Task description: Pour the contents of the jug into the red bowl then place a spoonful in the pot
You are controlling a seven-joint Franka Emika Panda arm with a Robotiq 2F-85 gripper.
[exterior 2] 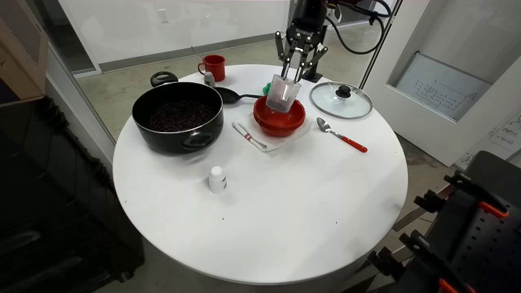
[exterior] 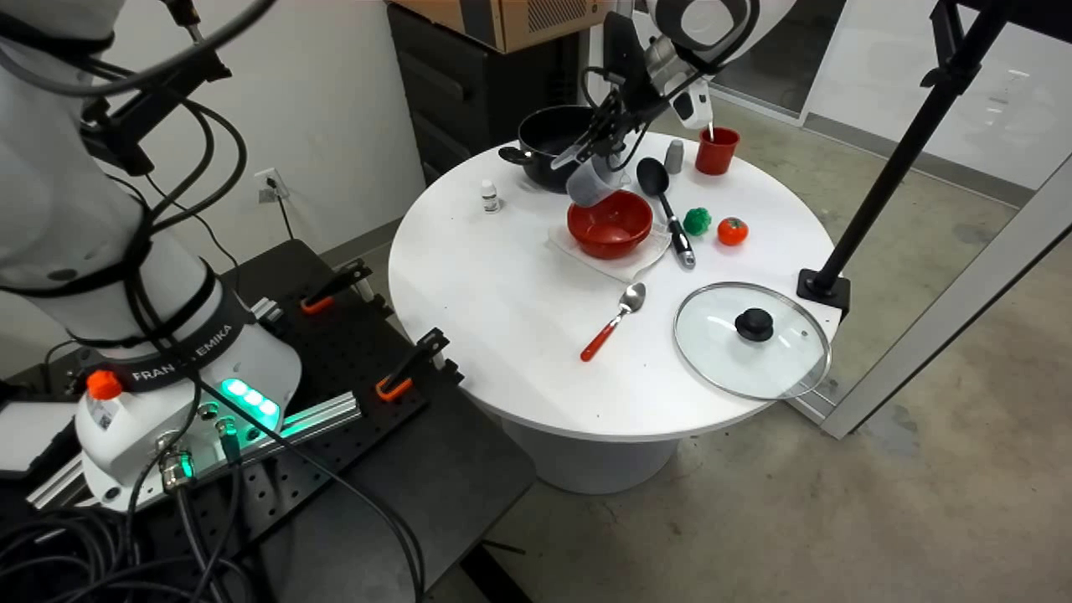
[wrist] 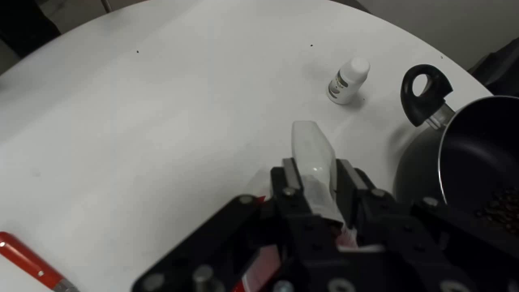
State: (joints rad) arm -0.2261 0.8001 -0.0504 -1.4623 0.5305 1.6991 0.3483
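While the black pot sits left on the surface in an exterior view, the red-handled spoon lies right, the red bowl between them, and over that, here's the end effector, pinching the tilted, see-through jug!

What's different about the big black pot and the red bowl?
The black pot is black and bigger; the red bowl is shiny red and smaller. The black pot has two side handles, while the red bowl shows none. The black pot stands right on the white table, but the red bowl sits on a white napkin. Both are round and open on top.
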